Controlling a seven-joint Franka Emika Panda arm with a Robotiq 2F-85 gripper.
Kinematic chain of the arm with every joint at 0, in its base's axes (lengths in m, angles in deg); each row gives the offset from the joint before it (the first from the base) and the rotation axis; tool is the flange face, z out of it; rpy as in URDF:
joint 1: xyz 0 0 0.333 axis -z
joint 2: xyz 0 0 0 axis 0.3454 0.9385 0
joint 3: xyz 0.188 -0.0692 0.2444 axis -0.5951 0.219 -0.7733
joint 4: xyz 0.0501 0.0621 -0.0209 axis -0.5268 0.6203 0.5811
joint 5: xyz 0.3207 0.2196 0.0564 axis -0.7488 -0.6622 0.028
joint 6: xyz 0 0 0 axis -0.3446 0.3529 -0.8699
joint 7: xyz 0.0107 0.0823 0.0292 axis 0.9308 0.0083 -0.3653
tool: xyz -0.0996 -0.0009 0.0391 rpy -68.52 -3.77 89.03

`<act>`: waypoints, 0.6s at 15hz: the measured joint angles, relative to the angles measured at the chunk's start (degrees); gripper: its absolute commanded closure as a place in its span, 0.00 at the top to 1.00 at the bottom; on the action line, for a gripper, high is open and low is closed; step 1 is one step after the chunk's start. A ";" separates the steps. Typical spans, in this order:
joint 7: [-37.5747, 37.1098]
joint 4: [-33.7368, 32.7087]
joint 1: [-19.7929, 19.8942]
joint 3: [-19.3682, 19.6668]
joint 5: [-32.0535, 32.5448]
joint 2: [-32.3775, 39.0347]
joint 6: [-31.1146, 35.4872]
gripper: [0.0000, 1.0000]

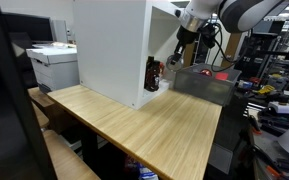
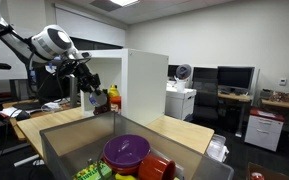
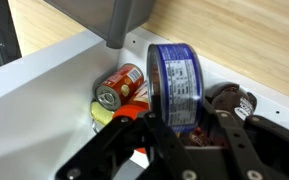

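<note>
In the wrist view my gripper is shut on a blue can with a printed label, one black finger on each side of it. The can sits at the open side of a white cabinet. A red can lies on its side to the left, with something yellow below it. A dark brown bottle is to the right. In both exterior views the gripper hangs at the cabinet opening, beside the dark bottle and a red item.
The cabinet stands on a wooden table. A grey bin sits behind the gripper; in an exterior view this bin holds a purple bowl and other items. A storage box stands beyond the table.
</note>
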 measured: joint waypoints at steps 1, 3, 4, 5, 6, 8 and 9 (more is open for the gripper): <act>-0.22 -0.27 0.05 0.05 0.00 0.00 0.02 0.12; -0.71 -0.65 0.17 0.20 0.13 0.00 0.03 0.12; -1.01 -0.81 0.32 0.22 0.31 0.00 0.04 0.12; -1.53 -0.99 0.56 0.22 0.79 0.00 0.08 0.12; -2.42 -1.17 0.80 0.24 1.80 0.00 0.15 0.12; -4.09 -1.36 1.15 0.30 3.64 0.00 0.29 0.12; -4.96 -1.36 1.32 0.31 4.66 0.00 0.34 0.12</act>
